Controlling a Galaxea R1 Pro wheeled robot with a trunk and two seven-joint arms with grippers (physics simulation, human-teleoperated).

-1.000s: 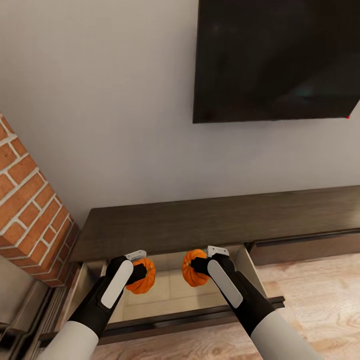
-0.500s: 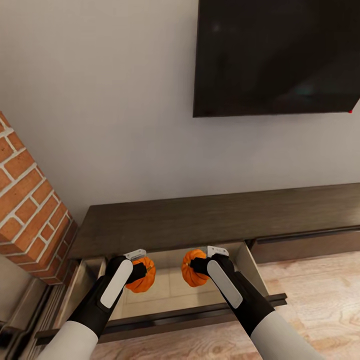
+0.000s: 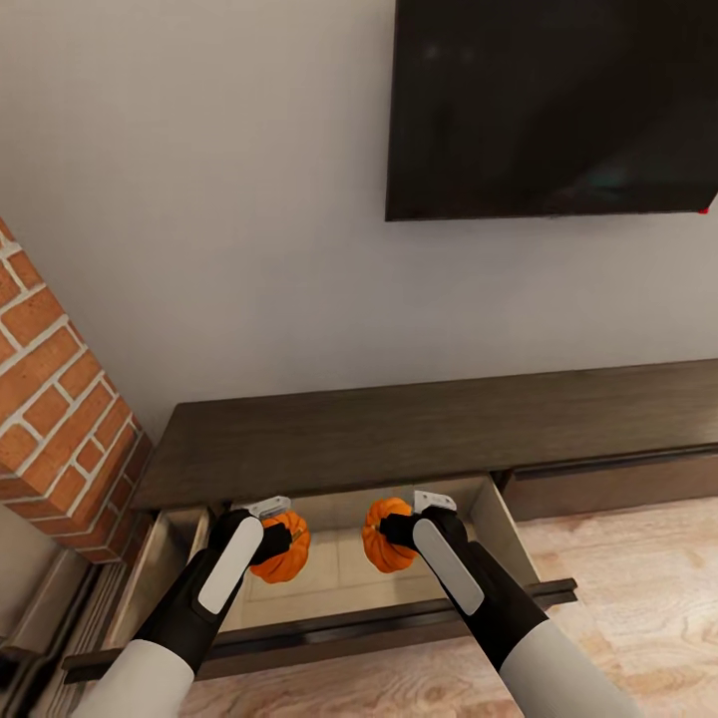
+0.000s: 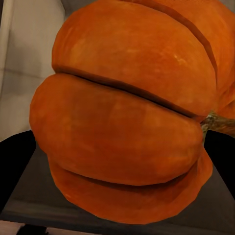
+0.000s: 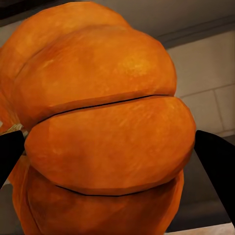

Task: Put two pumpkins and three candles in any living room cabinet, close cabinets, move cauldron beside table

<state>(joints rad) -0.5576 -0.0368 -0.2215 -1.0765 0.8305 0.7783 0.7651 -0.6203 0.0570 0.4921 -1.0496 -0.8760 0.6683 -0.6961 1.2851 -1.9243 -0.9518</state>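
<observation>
Each of my grippers holds one bright-orange ribbed pumpkin above the open drawer of the long dark-brown cabinet (image 3: 419, 429). My left gripper (image 3: 277, 543) is shut on the left pumpkin (image 3: 285, 553), which looms close in the left wrist view as orange ribs (image 4: 127, 122) between two black fingers (image 4: 14, 166). My right gripper (image 3: 391, 534) is shut on the right pumpkin (image 3: 377, 538), seen large in the right wrist view (image 5: 103, 127). Both hang over the drawer's pale beige floor (image 3: 339, 593). The candles, cauldron and table are out of view.
A red brick column (image 3: 55, 419) stands at the left beside the cabinet. A dark flat screen (image 3: 548, 110) hangs on the grey wall above. The drawer's dark front panel (image 3: 329, 638) juts toward me over the wooden floor (image 3: 638, 588). A second drawer front (image 3: 608, 484) at the right is shut.
The head view has shifted slightly, so the cabinet and drawer sit a little differently in frame. Both grippers still hold their pumpkins over the open drawer in about the same place.
</observation>
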